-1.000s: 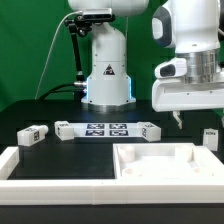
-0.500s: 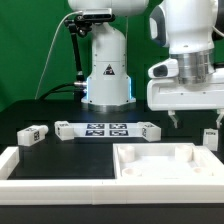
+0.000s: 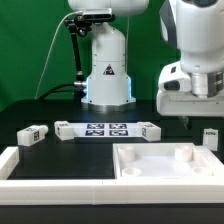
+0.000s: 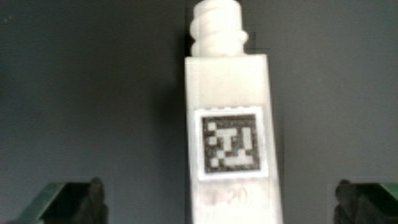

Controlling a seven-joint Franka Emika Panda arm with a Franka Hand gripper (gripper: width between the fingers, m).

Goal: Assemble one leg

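A: State of the gripper?
B: The fingers are spread wide; nothing is pinched; the leg is seen lying flat between them, marker face up, clear of both.
A: Where is the leg placed?
B: On the dark bench, judged to be near its edge on the exterior view's right; the white panel is just beside it, toward the front edge.
A: Risks?
B: If the descent is made off-centre, the leg could be struck or nudged by one fingertip; if closing is skewed, it could be twisted on the bench; if it is gripped far from the peg, tilt is likely, so seating in the panel could be spoiled.
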